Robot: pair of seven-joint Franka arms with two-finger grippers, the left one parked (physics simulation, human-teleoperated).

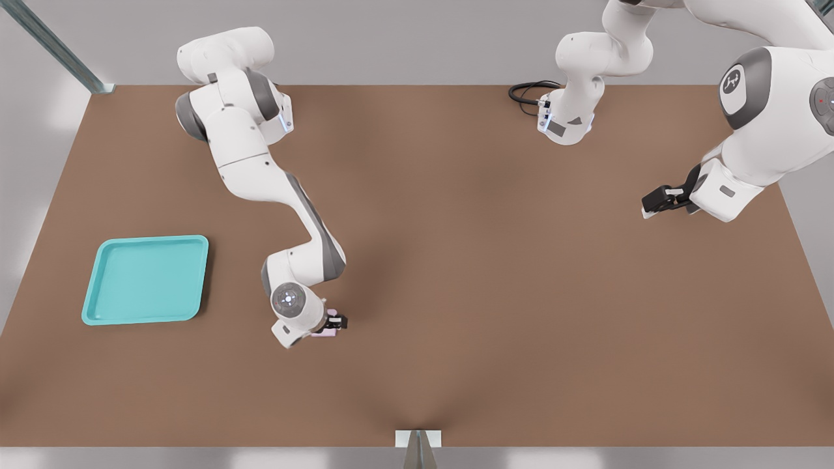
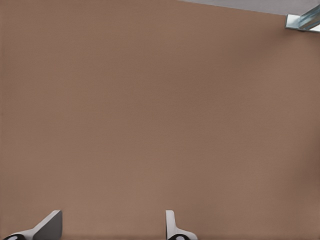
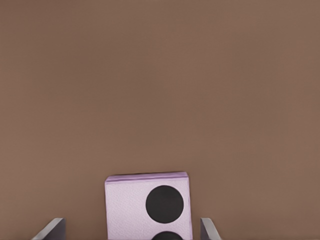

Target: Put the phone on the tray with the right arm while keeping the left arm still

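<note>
Tray [image 1: 144, 280]: turquoise, rounded-square, low raised rim; lies flat near the counter's [image 1: 495, 260] edge at the front view's left, nothing on it. Phone [image 3: 147, 207]: small pale-pink, nearly square slab, two black round lenses on the face that shows; lies on the bare counter toward its near edge, well apart from the tray on the tray's right in the front view, mostly hidden there under the wrist. Gripper [image 1: 333, 322] of the right arm [image 1: 260, 169]: directly over the phone, jaws spread, one finger to each side of the slab and clear of its edges, not touching. Handling, as judged: light, stiff, smooth-sided, so liable to slip under a weak pinch; thin, so fingers must reach low. Best hold: across the two opposite side edges, near the slab's middle, lenses left clear.
</note>
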